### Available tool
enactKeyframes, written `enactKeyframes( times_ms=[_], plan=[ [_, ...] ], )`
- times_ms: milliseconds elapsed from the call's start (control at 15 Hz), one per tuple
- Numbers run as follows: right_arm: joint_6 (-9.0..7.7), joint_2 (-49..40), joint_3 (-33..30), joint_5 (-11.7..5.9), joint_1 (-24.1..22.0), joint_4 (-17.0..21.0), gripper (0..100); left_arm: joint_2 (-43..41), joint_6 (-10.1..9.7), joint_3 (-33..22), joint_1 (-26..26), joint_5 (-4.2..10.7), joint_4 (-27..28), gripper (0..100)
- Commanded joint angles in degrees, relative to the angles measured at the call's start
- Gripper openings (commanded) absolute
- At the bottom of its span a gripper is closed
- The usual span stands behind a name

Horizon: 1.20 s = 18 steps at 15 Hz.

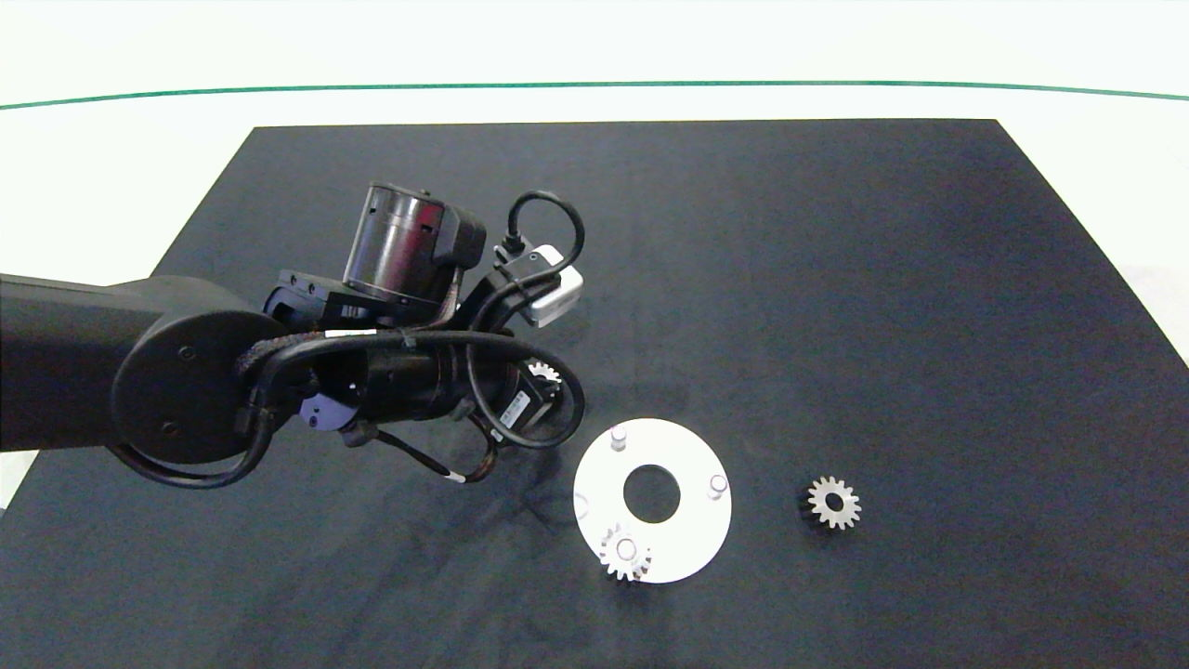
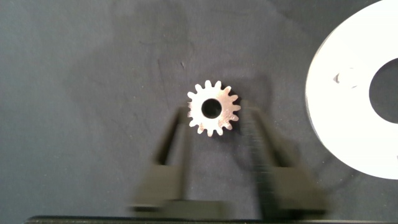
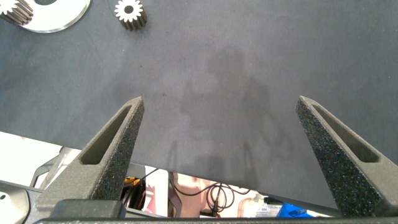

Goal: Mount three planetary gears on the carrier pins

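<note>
Straddling the small silvery toothed metal gear (image 2: 213,109) at frame centre, the left gripper (image 2: 214,124), jaws apart, should close squarely before lifting toward the flat white ring-shaped disc (image 2: 339,118) at right.

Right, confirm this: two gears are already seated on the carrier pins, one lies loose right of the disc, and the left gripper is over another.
Not quite: only one gear is seated on a pin of the white disc, as the head view shows; the other two pins are bare. The rest holds: a loose gear lies right of the disc, and the left gripper brackets the third gear.
</note>
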Motion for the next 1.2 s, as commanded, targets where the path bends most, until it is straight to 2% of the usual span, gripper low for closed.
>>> enactKeyframes(
  times_ms=[67, 267, 667, 1000, 1200],
  plan=[
    [-0.07, -0.02, 0.25, -0.01, 0.03, 0.17, 100, 1.14, -0.17, 0.49, 0.19, -0.11, -0.15, 100],
    [-0.07, -0.02, 0.52, -0.01, 0.03, 0.17, 100, 2.28, -0.79, 0.67, 0.28, -0.2, -0.77, 100],
    [-0.07, -0.02, 0.96, -0.09, -0.06, 0.17, 100, 4.22, -0.35, 0.23, 1.68, -0.99, -2.52, 100],
    [-0.07, -0.02, 1.39, -0.89, 0.03, 0.17, 100, 5.18, -0.35, 0.23, 2.12, -1.69, -3.23, 100],
    [-0.07, -0.1, 1.39, -0.97, 0.03, 0.17, 100, 5.53, -0.35, 0.23, 2.3, -2.13, -3.23, 95]
  ],
)
